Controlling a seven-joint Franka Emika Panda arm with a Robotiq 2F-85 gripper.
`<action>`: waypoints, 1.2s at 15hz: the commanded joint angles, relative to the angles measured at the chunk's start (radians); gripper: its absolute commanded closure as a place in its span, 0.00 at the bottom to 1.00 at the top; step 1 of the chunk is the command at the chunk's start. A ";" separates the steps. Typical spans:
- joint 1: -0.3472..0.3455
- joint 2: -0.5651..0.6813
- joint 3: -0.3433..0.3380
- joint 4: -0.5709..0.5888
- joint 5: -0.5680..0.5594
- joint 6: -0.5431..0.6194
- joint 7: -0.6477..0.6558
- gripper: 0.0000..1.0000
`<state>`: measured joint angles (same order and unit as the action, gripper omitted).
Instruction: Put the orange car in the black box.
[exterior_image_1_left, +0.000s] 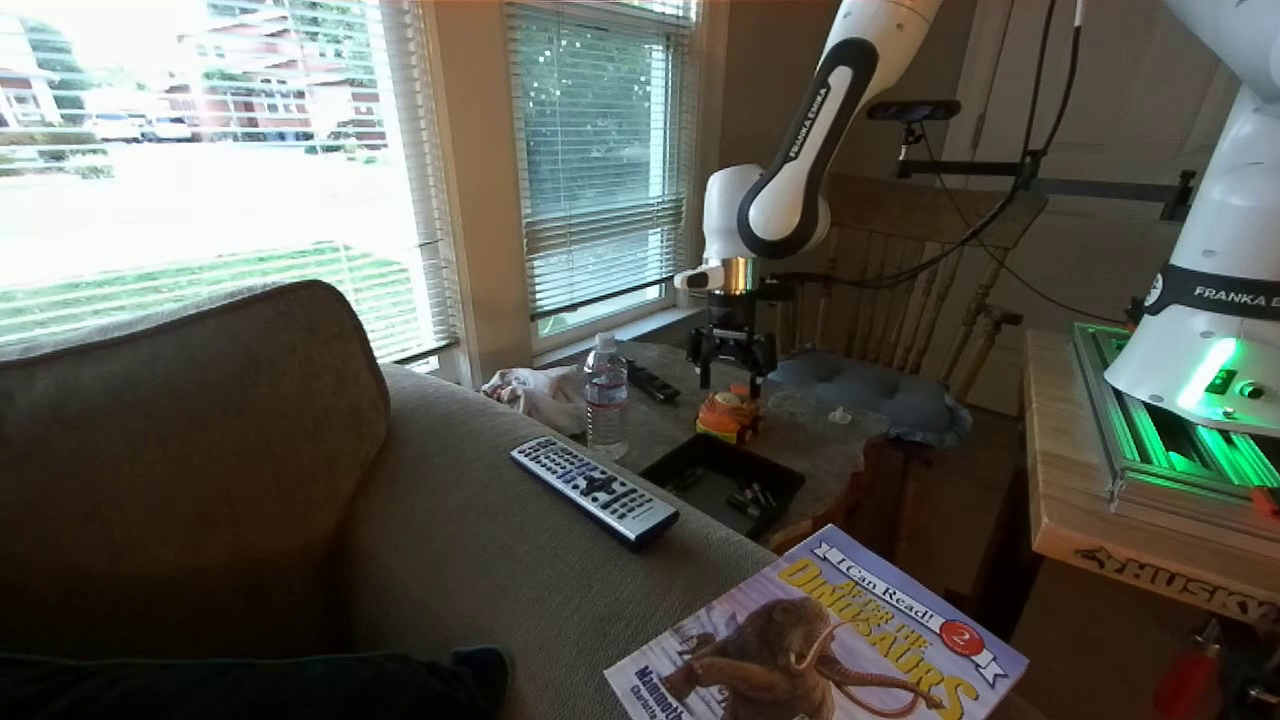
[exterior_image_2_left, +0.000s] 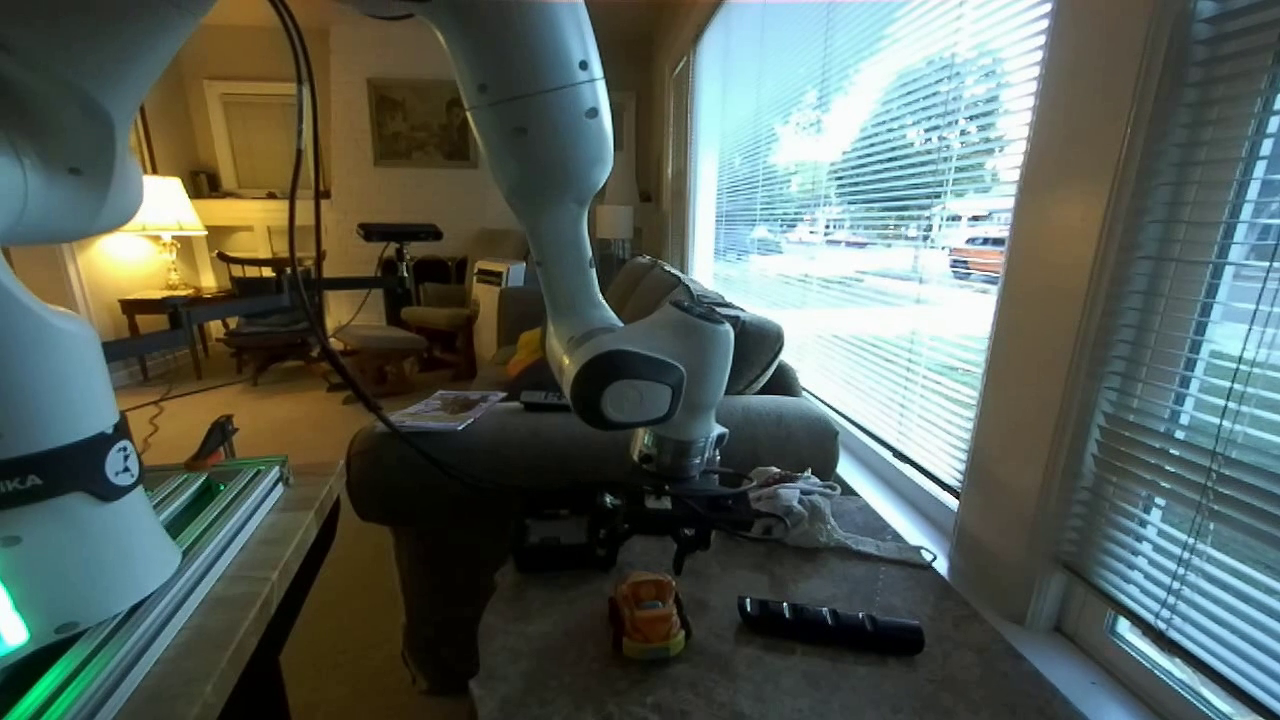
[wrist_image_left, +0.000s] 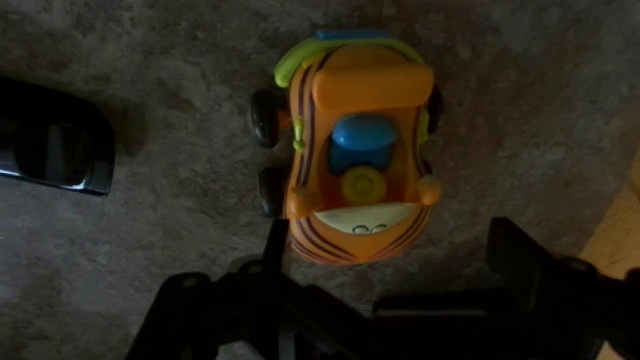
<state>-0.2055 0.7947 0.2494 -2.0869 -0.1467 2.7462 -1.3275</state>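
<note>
The hand is spread wide; the car lies close by one finger, with room toward the other and table edge beyond.

We see a taupe sofa and daylit venetian blinds in both exterior views; in an exterior view, a table lamp glows and a framed picture hangs beyond beige carpet.

“I Can Read! 2, After the Dinosaurs” is printed on a lilac rectangular paper book; beyond it, “FRANKA EMIKA” on a white-and-black robot arm; right of it, “HUSKY” on a pale wooden workbench.
</note>
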 joint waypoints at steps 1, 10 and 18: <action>0.062 0.022 -0.065 0.025 -0.066 -0.001 -0.030 0.00; 0.120 0.080 -0.150 0.042 -0.109 0.196 0.008 0.00; 0.071 0.103 -0.089 0.083 -0.075 0.081 0.015 0.00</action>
<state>-0.1143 0.8663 0.1341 -2.0459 -0.2218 2.8785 -1.3254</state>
